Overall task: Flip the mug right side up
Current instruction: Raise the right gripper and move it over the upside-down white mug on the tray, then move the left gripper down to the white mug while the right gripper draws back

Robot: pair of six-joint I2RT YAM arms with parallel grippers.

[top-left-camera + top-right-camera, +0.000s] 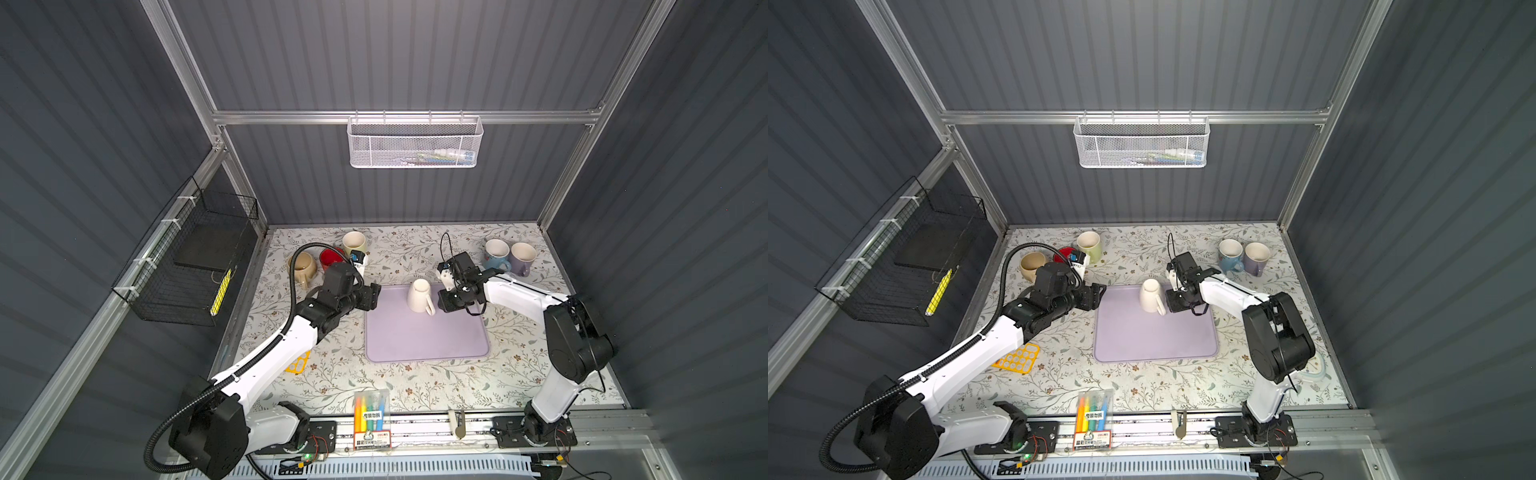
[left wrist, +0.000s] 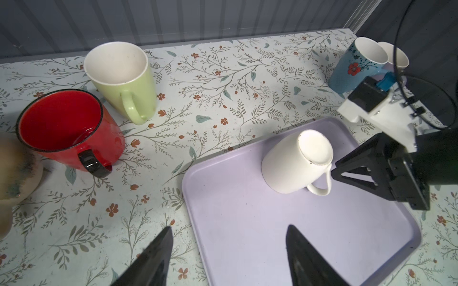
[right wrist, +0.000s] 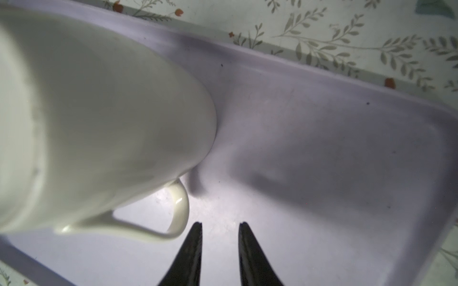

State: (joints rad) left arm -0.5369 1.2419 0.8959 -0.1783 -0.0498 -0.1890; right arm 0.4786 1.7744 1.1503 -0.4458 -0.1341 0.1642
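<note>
- The white mug (image 1: pixel 419 296) is sitting mouth down, base up, on the far part of the lavender tray (image 1: pixel 424 345) in the middle of the table.
- Its handle (image 3: pixel 178 210) is pointing towards the near right.
- The right gripper (image 3: pixel 220 225) is hanging low over the tray, just right of the mug; its jaws are showing only a narrow gap and gripping nothing, and the handle is lying beside one fingertip, not between them.
- The left gripper (image 2: pixel 230 227) is hovering at the tray's far left edge, jaws spread wide and empty, apart from the mug.
- Along the far edge, a green mug (image 1: pixel 354 243) and a red mug (image 1: pixel 330 258) are standing upright on the left, and a blue mug (image 1: pixel 496 253) on the right.
</note>
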